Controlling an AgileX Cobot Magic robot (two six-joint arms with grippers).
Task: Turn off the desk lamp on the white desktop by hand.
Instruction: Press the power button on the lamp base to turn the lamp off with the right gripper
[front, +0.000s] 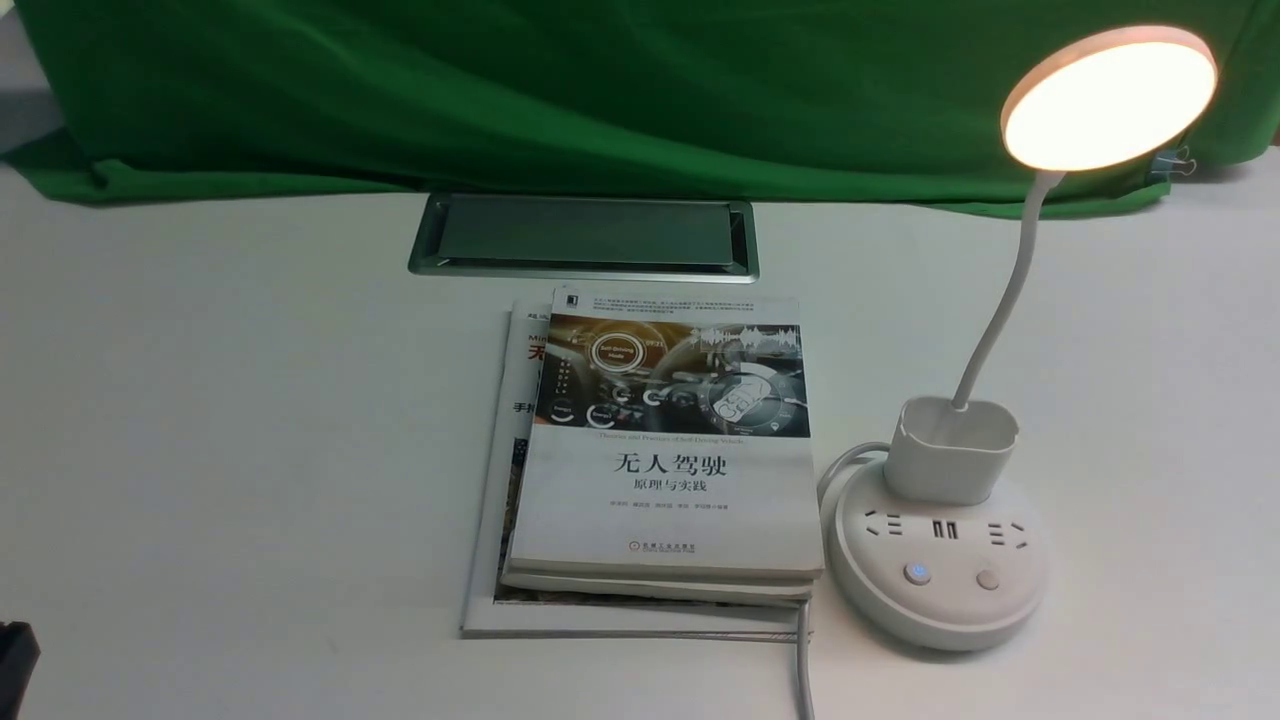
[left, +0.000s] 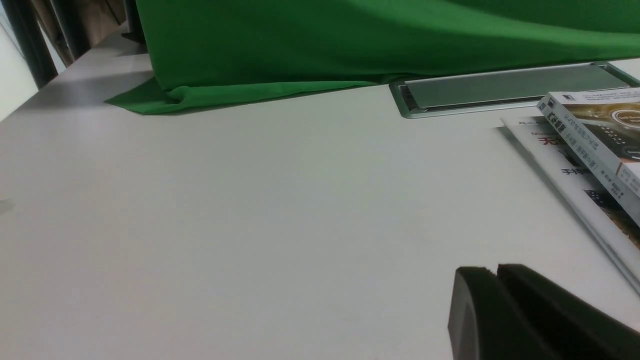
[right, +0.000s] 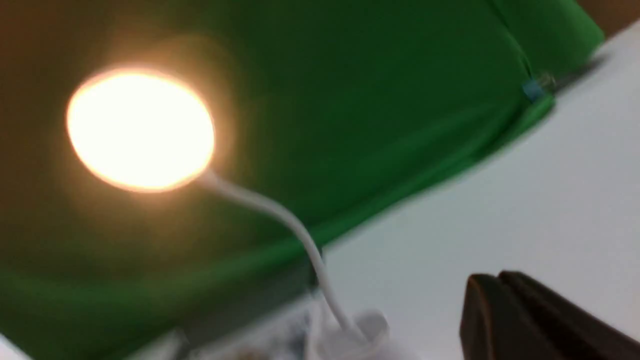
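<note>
The white desk lamp stands at the right on the white desktop (front: 250, 420). Its round disc head (front: 1108, 98) glows warm and is lit. A thin bent neck (front: 1000, 300) runs down into the cup holder (front: 950, 450) on the round base (front: 935, 600). The base has two buttons: the left one (front: 916, 573) glows blue, the right one (front: 988, 579) is plain. My left gripper (left: 497, 272) is shut and empty over bare desktop, left of the books. My right gripper (right: 500, 280) is shut and empty, well above the desktop beside the lamp, whose lit head (right: 140, 130) shows blurred above it. It is out of the front view.
A stack of books (front: 660, 460) lies just left of the lamp base, and the lamp's white cable (front: 803, 670) runs along their right edge. The grey metal hatch (front: 583, 235) sits behind the books. Green cloth (front: 600, 90) covers the back. A black part (front: 15, 655) shows at the bottom-left corner.
</note>
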